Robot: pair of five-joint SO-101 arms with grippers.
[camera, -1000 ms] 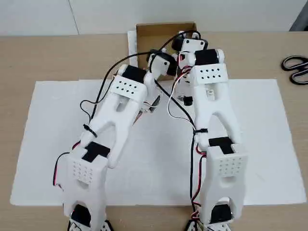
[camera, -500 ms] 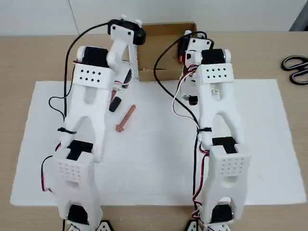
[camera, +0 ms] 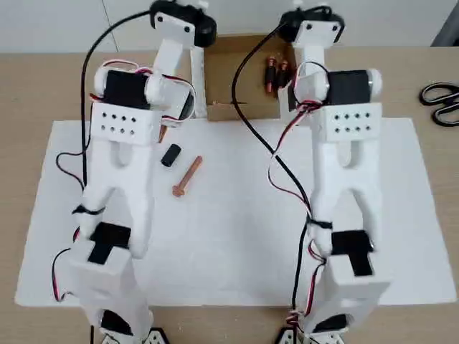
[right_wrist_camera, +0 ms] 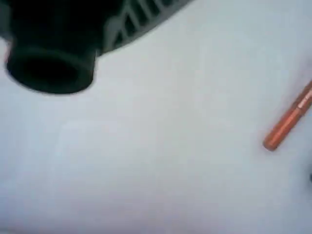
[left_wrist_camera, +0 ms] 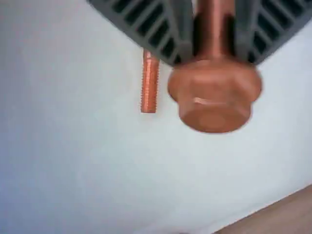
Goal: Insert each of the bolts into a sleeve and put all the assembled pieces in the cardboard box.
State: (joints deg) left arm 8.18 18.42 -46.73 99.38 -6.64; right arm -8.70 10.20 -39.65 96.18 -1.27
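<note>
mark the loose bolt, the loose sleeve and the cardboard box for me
loose bolt (camera: 188,175): high view, mid shank.
loose sleeve (camera: 171,155): high view, middle of its side.
cardboard box (camera: 254,93): high view, bare floor inside.

Table (camera: 29,86), wood: white sheet (camera: 229,236) across the middle down to the near edge; open cardboard box (camera: 251,86) at the far edge; scissors (camera: 441,100) at the right edge. On the sheet's far left part: one copper bolt (camera: 187,176), one black sleeve (camera: 171,155) just beside it, not touching.
</note>
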